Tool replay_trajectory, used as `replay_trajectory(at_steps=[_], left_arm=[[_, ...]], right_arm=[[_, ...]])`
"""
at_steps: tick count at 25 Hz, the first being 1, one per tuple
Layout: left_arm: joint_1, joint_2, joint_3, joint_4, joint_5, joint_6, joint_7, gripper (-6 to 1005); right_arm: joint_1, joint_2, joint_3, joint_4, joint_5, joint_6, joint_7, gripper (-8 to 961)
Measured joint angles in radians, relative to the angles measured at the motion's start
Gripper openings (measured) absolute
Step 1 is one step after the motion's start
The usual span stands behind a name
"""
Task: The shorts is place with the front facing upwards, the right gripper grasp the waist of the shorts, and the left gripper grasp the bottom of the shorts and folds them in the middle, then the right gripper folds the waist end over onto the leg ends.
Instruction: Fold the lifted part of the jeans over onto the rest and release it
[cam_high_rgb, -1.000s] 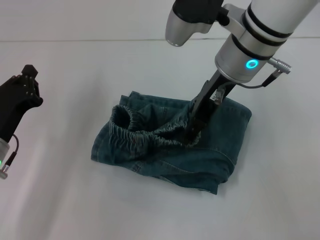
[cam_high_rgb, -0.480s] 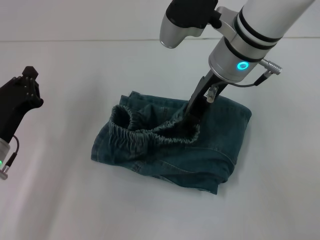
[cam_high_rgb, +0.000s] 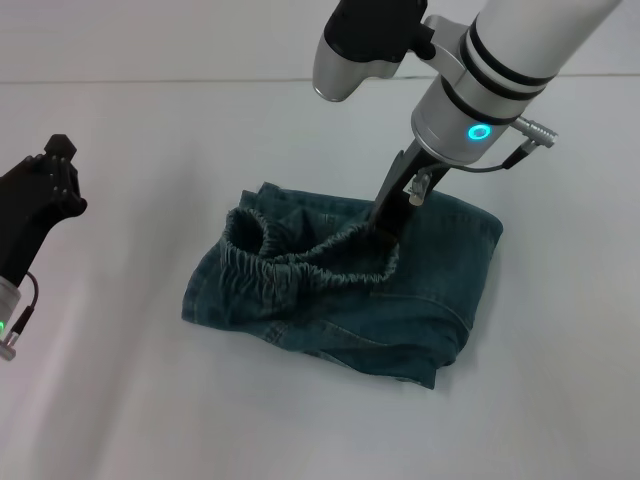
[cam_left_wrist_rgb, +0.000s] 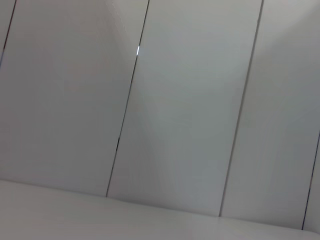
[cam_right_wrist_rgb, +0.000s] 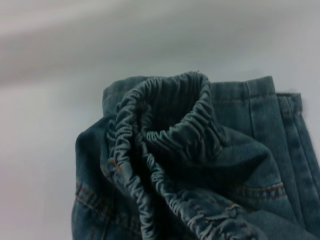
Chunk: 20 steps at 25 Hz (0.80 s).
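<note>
The denim shorts (cam_high_rgb: 420, 300) lie folded in a bundle on the white table. Their waist (cam_high_rgb: 290, 268), a ruffled elastic band, lies bunched on top toward the left and fills the right wrist view (cam_right_wrist_rgb: 165, 150). My right gripper (cam_high_rgb: 390, 222) is down at the band's right end, fingers slightly apart and closing on the cloth between them. The left gripper (cam_high_rgb: 40, 195) is parked off to the far left, away from the shorts. The leg ends and the bottom of the shorts are hidden in the folded bundle.
The white table (cam_high_rgb: 120, 400) spreads out on all sides of the shorts. The left wrist view shows only a pale panelled wall (cam_left_wrist_rgb: 180, 110).
My right gripper has shifted slightly and partly closed on the waistband. The left arm has not moved.
</note>
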Motion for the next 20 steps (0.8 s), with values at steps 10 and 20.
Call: replay_trajectory(at_steps=[10,20], left_arm=[[0.005,0.002,-0.003,0.0,-0.005,-0.001,0.0,0],[0.025,0.0,-0.009,0.003,-0.005,0.005,0.0,0]], right_arm=[[0.02,0.0,0.0,-0.013,0.002,0.064,-0.023,81],[0.021,0.003,-0.012,0.005,0.104,0.235,-0.097,104]])
